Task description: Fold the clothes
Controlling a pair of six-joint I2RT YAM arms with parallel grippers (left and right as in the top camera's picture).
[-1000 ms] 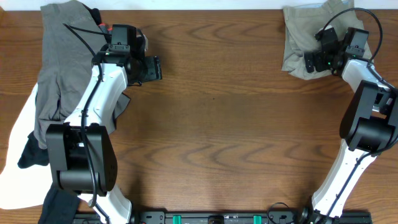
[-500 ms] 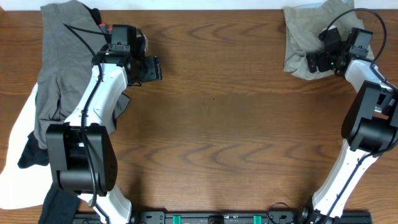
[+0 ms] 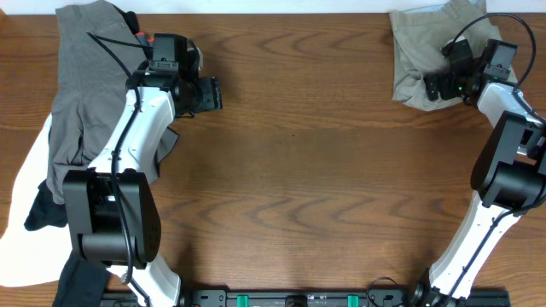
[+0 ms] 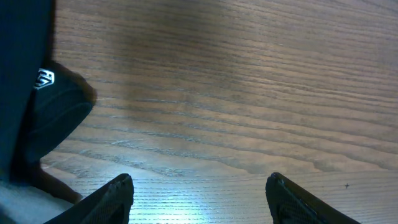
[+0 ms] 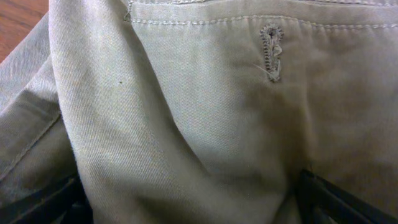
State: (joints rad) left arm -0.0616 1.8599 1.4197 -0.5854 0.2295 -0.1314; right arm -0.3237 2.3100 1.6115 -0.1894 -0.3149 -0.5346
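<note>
Overhead view: khaki shorts [image 3: 416, 47] lie bunched at the far right corner of the wooden table [image 3: 324, 170], one edge running off the table's back edge. The right gripper [image 3: 432, 86] rests on the part of the shorts nearest the table's middle, its arm reaching in from the table's right side. In the right wrist view, tan cloth fills the picture, with a stitched seam and a small buttonhole [image 5: 272, 53] near the top. The dark fingertips [image 5: 336, 200] sit far apart in the lower corners. The jaws are spread wide, with a fold of cloth bulging between them and nothing pinched.

At the far left of the table, a grey garment [image 3: 81, 85] lies in a long heap from the back edge toward the front. A white garment [image 3: 24, 205] and a black one [image 3: 43, 213] lie by the table's left edge, and more black cloth [image 3: 75, 286] lies at the front left corner. The left gripper [image 3: 215, 93] hangs over bare wood, just toward the table's middle from the grey heap. The left wrist view shows its two fingers [image 4: 115, 198] parted and released above the tabletop, with nothing between them.
</note>
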